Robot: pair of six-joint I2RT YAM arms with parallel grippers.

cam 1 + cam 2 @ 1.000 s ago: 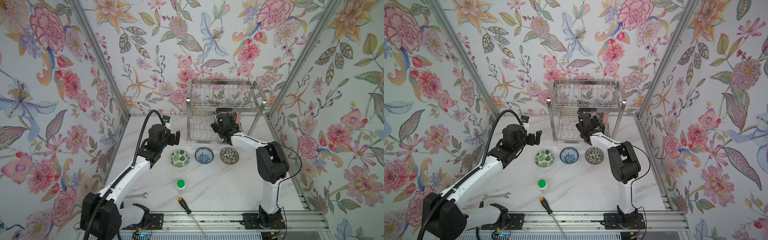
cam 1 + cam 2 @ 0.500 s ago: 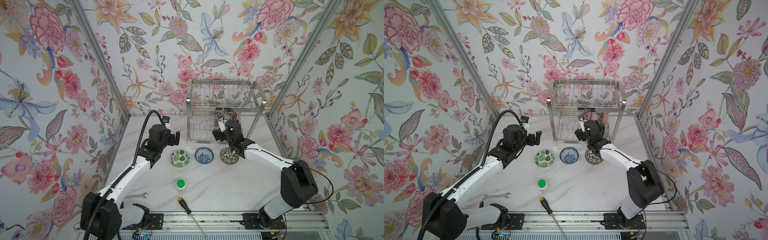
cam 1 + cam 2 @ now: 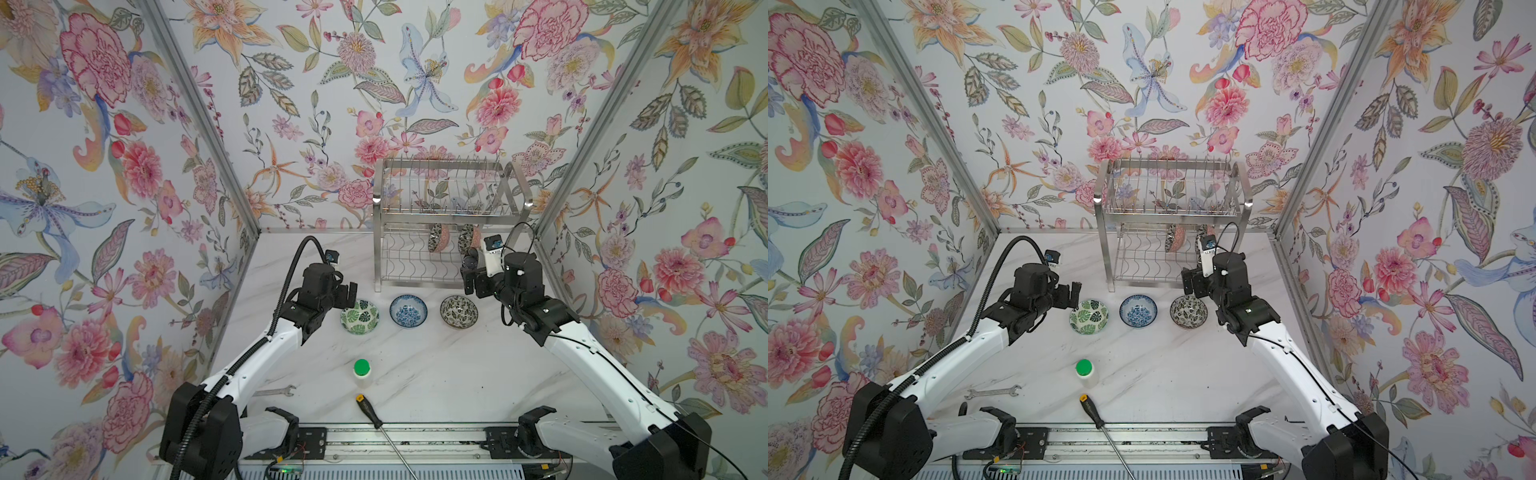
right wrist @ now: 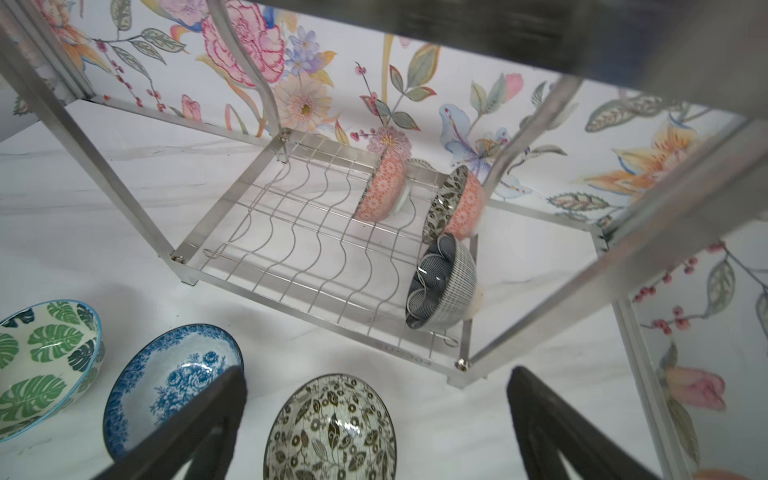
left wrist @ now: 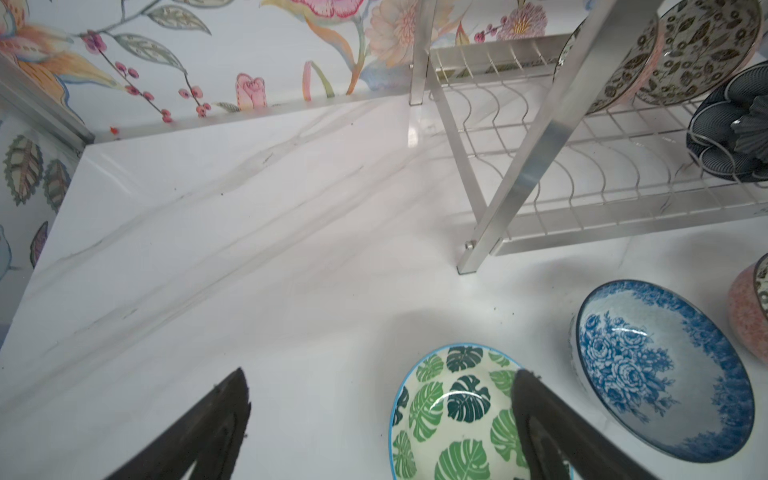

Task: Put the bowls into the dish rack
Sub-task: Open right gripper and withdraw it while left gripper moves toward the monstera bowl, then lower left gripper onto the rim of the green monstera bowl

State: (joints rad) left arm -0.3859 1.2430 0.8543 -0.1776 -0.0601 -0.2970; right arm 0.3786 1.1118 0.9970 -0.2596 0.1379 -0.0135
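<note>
On the white marble tabletop (image 3: 436, 365), in front of the shiny two-tier stainless-steel wire dish rack (image 3: 377, 253), three small round ceramic bowls stand upright in a row, apart from one another. Left to right in both top views:
- green leaf-patterned bowl (image 3: 359, 318)
- blue floral bowl (image 3: 408, 311)
- black-and-white floral bowl (image 3: 459, 311)

Three more bowls stand on edge at the right end of the rack's lower wavy shelf:
- pink-sided bowl (image 4: 380, 187), at the back
- pink-sided bowl with black-and-white inside (image 4: 455, 203), just beside the first
- dark navy petal bowl (image 4: 442, 282), at the front

Left gripper (image 3: 349, 293): jaws spread wide, nothing between them. It hovers just left of the green leaf-patterned bowl, and in the wrist view one finger (image 5: 536, 415) overlaps the bowl's rim.

Right gripper (image 3: 471, 280): jaws spread wide, holding nothing. It sits by the rack's right front leg, behind the black-and-white floral bowl.

At the near edge lie a green-capped white bottle (image 3: 361, 372), a black-handled screwdriver (image 3: 368, 409) and a steel wrench (image 3: 276, 390).
</note>
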